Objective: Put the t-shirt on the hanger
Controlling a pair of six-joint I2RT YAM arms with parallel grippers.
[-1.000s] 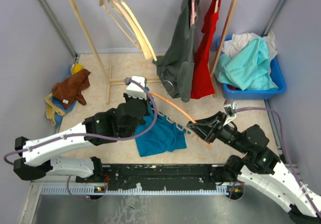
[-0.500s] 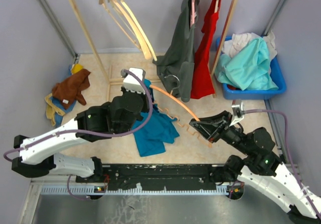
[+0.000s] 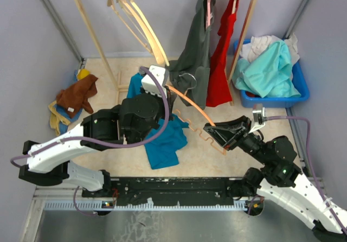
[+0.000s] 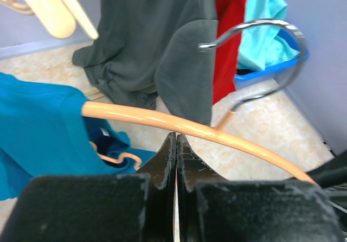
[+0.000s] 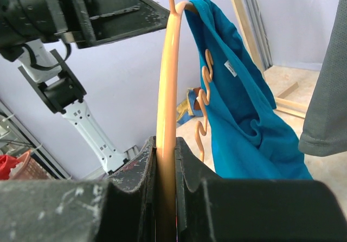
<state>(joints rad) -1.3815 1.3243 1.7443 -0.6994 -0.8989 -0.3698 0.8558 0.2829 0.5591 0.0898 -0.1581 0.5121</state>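
Observation:
The orange hanger [image 3: 190, 103] is held off the floor between both arms, its silver hook [image 4: 271, 30] close to the dark grey shirt. My right gripper [image 3: 212, 129] is shut on the end of one hanger arm [image 5: 167, 79]. The teal-blue t-shirt [image 3: 165, 141] is threaded over the other end and hangs down past the wavy bottom bar [image 5: 205, 95]. My left gripper [image 3: 162, 87] is shut, and nothing shows between its jaws. The hanger arm [image 4: 217, 136] runs just past its tips [image 4: 177, 136], with the t-shirt [image 4: 38, 122] to their left.
A wooden rack [image 3: 97, 41] stands behind, carrying cream hangers [image 3: 138, 22], a dark grey shirt [image 3: 192, 63] and a red garment [image 3: 222, 57]. At the right sits a blue bin [image 3: 301, 87] holding aqua and white cloths. Brown and yellow cloths [image 3: 76, 98] lie at the left.
My left arm has swung up and away toward the rack, raising the hanger's far end and the t-shirt. My right gripper kept its hold and shifted slightly.

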